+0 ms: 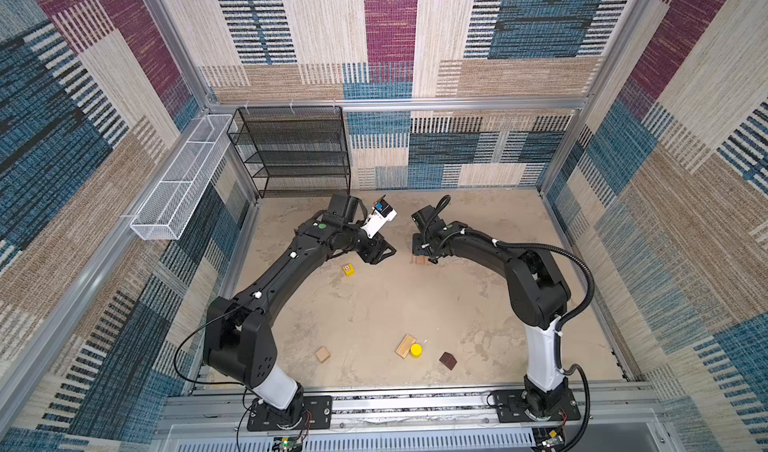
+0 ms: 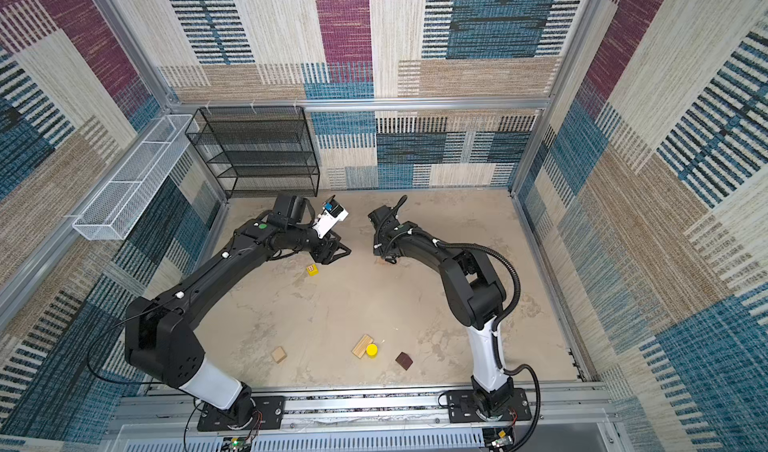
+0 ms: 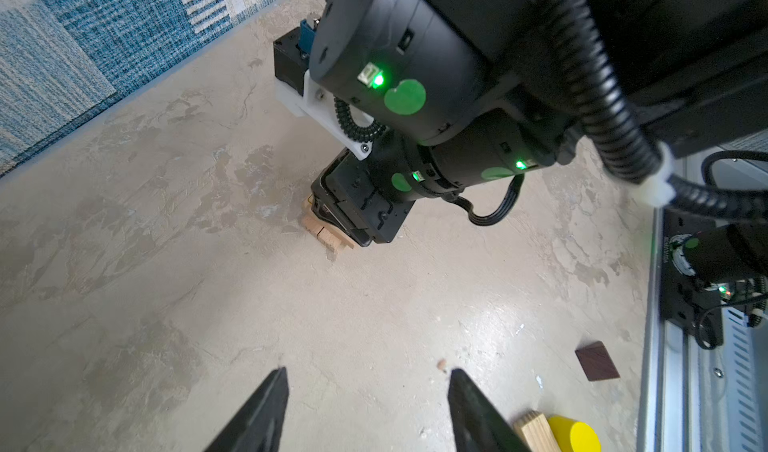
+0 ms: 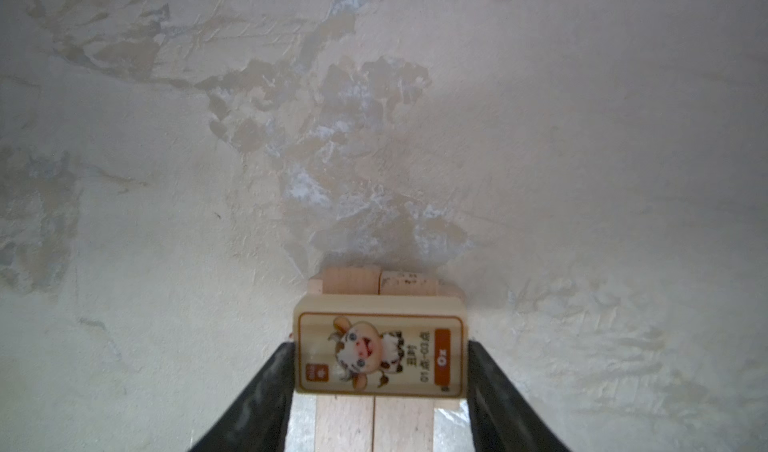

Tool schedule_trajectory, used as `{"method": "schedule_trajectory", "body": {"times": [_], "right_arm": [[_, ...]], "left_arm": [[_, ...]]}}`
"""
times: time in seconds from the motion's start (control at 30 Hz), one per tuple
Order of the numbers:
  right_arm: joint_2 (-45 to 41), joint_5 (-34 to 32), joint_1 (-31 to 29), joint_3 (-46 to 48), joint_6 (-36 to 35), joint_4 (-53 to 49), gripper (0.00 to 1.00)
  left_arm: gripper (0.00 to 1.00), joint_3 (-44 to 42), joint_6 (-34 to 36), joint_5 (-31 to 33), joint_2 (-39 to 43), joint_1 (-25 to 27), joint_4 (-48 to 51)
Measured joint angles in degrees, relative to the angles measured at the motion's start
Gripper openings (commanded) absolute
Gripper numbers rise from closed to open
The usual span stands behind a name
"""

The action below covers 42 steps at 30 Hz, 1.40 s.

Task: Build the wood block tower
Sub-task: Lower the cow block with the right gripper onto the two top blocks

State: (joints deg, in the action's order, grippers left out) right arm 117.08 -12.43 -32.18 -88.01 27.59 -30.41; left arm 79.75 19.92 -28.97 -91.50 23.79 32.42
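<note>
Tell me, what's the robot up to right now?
Left fingers open, empty. Right fingers shut on ox plank, over the wood block tower. Nothing blocking.

You see a pale plank printed with a cartoon ox, a yellow dotted cube, a yellow cylinder, a dark brown block, and a mottled beige surface.

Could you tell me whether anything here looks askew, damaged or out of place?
Nothing stands out: the right claw grips the Ox plank squarely across the wood block tower, and nothing looks broken.
</note>
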Motion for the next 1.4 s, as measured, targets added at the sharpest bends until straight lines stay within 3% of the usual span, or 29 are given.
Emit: {"method": "schedule_trajectory", "body": {"times": [0.83, 0.93, 1.27, 1.4], "right_arm": [[0.5, 0.9, -0.04, 0.0, 0.0, -0.48, 0.24], [0.5, 0.9, -0.04, 0.0, 0.0, -0.48, 0.34], [0.55, 0.87, -0.04, 0.0, 0.02, -0.48, 0.39], [0.55, 0.87, -0.04, 0.0, 0.17, -0.48, 0.65]], "left_arm": [[0.66, 0.0, 0.17, 0.24, -0.72, 0.22, 0.0], [0.66, 0.02, 0.17, 0.22, -0.72, 0.22, 0.0], [0.66, 0.02, 0.22, 0.42, -0.7, 0.28, 0.0], [0.66, 0.02, 0.42, 0.57, -0.63, 0.33, 0.0]]}}
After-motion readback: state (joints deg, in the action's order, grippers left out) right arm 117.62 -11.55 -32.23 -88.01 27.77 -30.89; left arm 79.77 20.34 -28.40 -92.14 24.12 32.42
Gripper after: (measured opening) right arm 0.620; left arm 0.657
